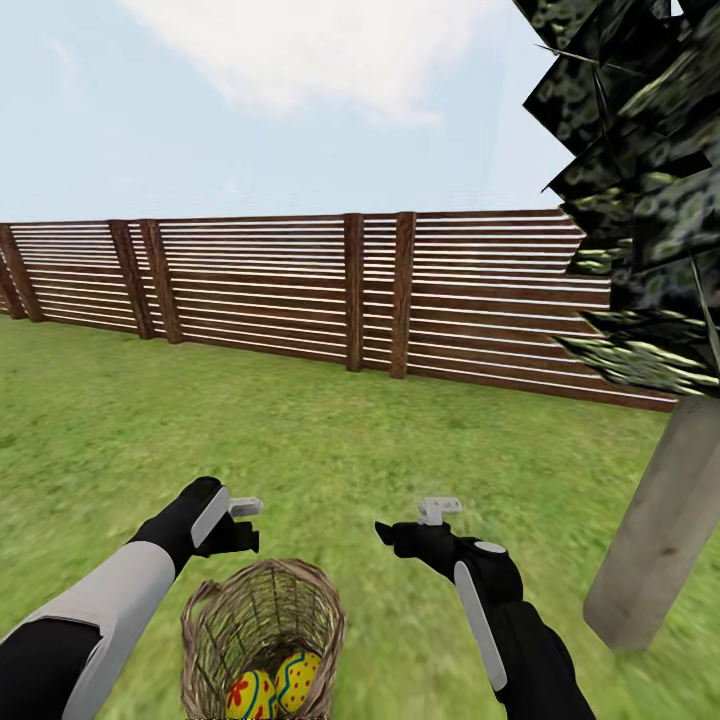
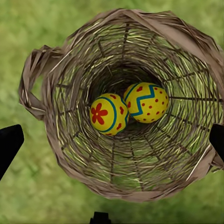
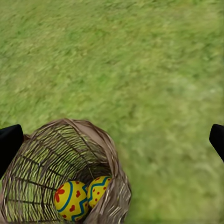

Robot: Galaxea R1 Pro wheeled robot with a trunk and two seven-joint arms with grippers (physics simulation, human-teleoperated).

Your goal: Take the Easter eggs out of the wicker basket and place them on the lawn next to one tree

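The wicker basket (image 1: 262, 625) stands upright on the lawn (image 1: 330, 440) just in front of me. Two Easter eggs lie at its bottom: one with a red flower (image 2: 108, 114) and one with a blue zigzag and red dots (image 2: 146, 102). Both show in the head view too, flower egg (image 1: 250, 697) and zigzag egg (image 1: 298, 680). My left gripper (image 1: 240, 522) hangs open straight above the basket's mouth, its fingers (image 2: 9, 144) wide apart. My right gripper (image 1: 405, 530) is open and empty, over the grass to the basket's right. The tree (image 1: 660, 530) rises at the right.
A brown slatted fence (image 1: 300, 290) closes the garden at the back. Dark foliage (image 1: 640, 180) hangs over the upper right. Open grass stretches between the basket (image 3: 60, 177) and the trunk, and out to the fence.
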